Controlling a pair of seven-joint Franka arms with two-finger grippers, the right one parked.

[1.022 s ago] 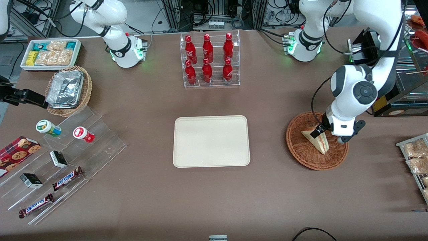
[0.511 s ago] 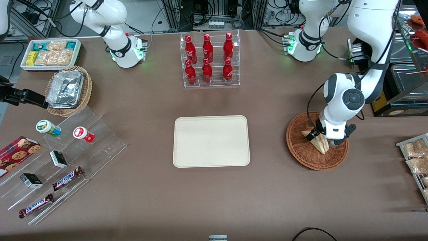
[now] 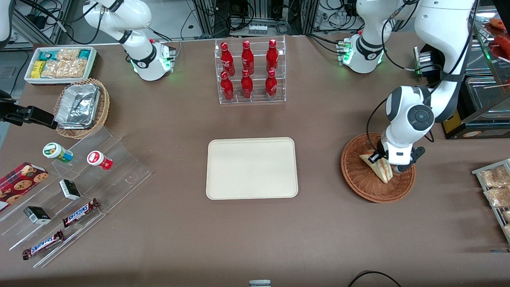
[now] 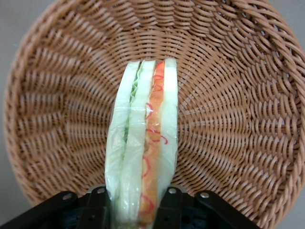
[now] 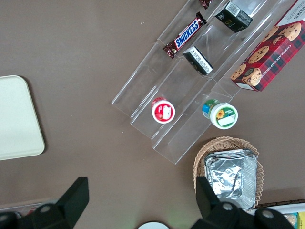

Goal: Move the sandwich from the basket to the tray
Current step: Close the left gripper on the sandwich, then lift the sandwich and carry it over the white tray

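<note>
The sandwich (image 3: 381, 171) is a wrapped triangular wedge standing on edge in the round reddish-brown wicker basket (image 3: 358, 180) toward the working arm's end of the table. My left gripper (image 3: 381, 160) is down in the basket, its two black fingers (image 4: 96, 210) pressed against both flat sides of the sandwich (image 4: 143, 143). The basket's woven wall (image 4: 238, 95) surrounds it in the left wrist view. The cream-white tray (image 3: 252, 168) lies flat at the table's middle, bare, beside the basket; its corner shows in the right wrist view (image 5: 16, 119).
A clear rack of red bottles (image 3: 249, 71) stands farther from the camera than the tray. A rack of bagged snacks (image 3: 496, 187) lies beside the basket at the table's edge. A tan basket of foil trays (image 3: 81, 105) and a stepped acrylic shelf (image 3: 71, 191) lie toward the parked arm's end.
My gripper has come down into the basket onto the sandwich and its fingers have closed in on the wedge's sides. The sandwich stays in the basket.
</note>
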